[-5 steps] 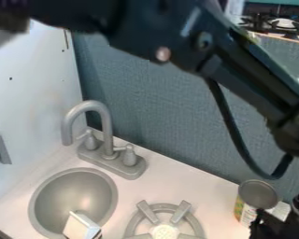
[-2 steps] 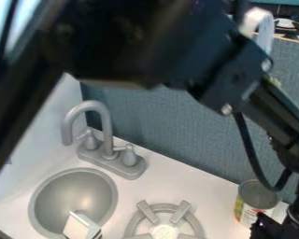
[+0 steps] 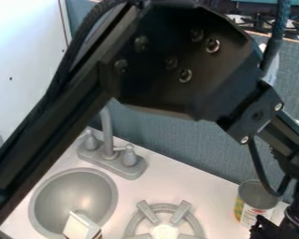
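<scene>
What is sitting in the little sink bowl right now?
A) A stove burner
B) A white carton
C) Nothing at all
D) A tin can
B: the white carton stands at the lower edge of the grey sink, while the can is on the counter at the right, beyond the burner.

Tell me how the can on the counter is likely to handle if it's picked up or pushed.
The can looks stiff-walled, so it should probably hold its shape. Standing upright on the counter, it might slide or tip under a push. Its round body would likely roll once on its side.
</scene>
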Controlling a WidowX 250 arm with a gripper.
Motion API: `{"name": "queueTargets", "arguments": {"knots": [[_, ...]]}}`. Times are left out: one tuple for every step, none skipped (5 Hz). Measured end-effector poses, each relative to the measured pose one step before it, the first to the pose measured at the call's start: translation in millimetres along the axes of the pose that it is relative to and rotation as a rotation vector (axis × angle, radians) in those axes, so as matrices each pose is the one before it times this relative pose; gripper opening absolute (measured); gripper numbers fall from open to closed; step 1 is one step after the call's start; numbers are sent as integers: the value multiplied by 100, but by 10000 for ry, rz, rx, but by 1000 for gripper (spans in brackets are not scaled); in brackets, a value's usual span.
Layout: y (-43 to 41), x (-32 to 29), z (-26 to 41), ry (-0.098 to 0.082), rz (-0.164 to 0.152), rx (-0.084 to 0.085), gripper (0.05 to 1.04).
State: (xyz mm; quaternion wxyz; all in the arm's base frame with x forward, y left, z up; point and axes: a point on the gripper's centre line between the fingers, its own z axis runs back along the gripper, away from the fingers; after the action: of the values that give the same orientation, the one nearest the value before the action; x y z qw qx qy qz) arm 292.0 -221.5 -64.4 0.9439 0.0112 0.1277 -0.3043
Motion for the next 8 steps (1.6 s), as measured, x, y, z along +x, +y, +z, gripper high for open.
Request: {"name": "queueTargets", "arguments": {"knots": [[-140,781,-924,206,-194,-169,1001],[-154,316,-16,-116,-76,-262,1001],[-111,816,-261,7,-37,-108,964],[43,69,-61,110,-18,16,738],[54,140,212,-6,63,86,649],[167,-143,-224,9,266,136,644],[-194,-1633,93,-9,293,94,623],[-2175,-2548,1434,-274,-145,-222,622]]}}
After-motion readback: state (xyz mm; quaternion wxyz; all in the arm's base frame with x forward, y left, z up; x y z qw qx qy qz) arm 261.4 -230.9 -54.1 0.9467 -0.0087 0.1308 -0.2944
